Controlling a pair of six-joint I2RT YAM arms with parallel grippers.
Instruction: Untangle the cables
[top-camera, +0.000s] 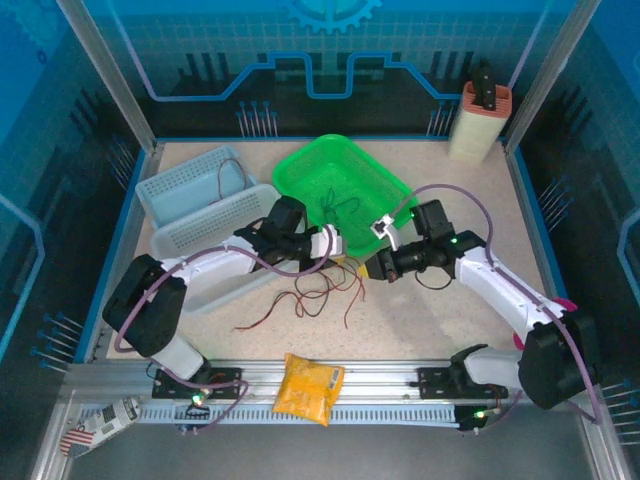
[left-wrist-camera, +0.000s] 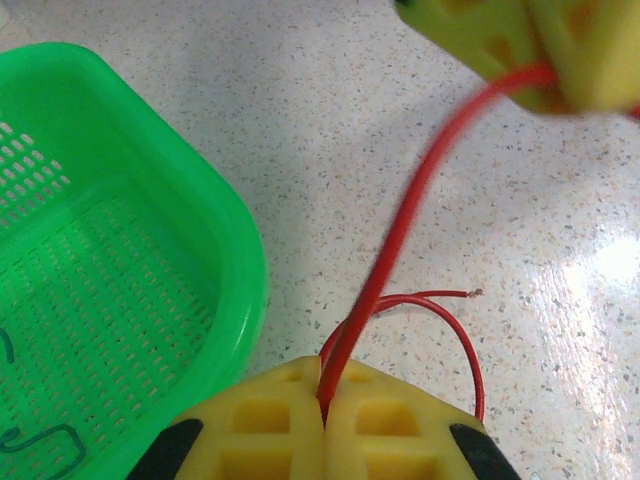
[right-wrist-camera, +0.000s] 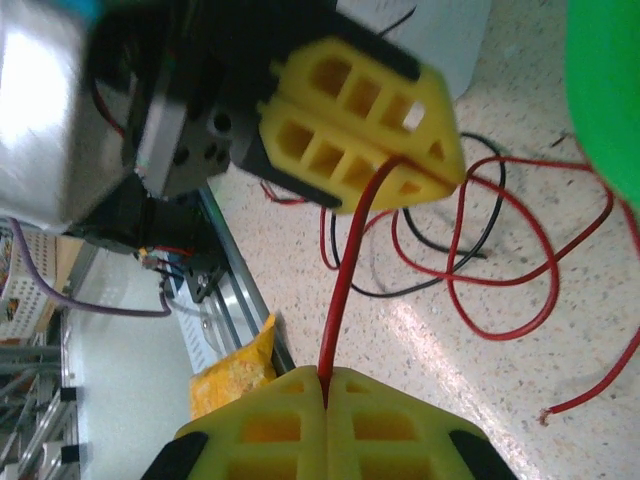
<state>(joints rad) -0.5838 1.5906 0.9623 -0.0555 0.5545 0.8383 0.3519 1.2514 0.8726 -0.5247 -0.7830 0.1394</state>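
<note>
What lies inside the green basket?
A few thin dark cables lie loose on the green basket floor. The left gripper covers the basket's near corner, so anything there cannot be seen.

- Counter (left-wrist-camera: 560, 180): pale speckled stone-look top, smooth and polished enough to throw glare.
- Green basket (left-wrist-camera: 240, 270): moulded plastic with a perforated floor and a smooth, glossy rim.
- Red cable (left-wrist-camera: 400, 230): smooth, slightly shiny plastic sheath, with a bare strand at the cut end.
- Left tool (left-wrist-camera: 325, 405) and right tool (right-wrist-camera: 325, 385): matt yellow pads, rubbery-looking, with moulded hollow cells.
- Near rail (top-camera: 390, 380): brushed silver metal.
- Yellow packet (top-camera: 308, 388): crinkled, glossy film.
- Pale baskets (top-camera: 190, 185) on the left: matt lattice plastic.
</note>
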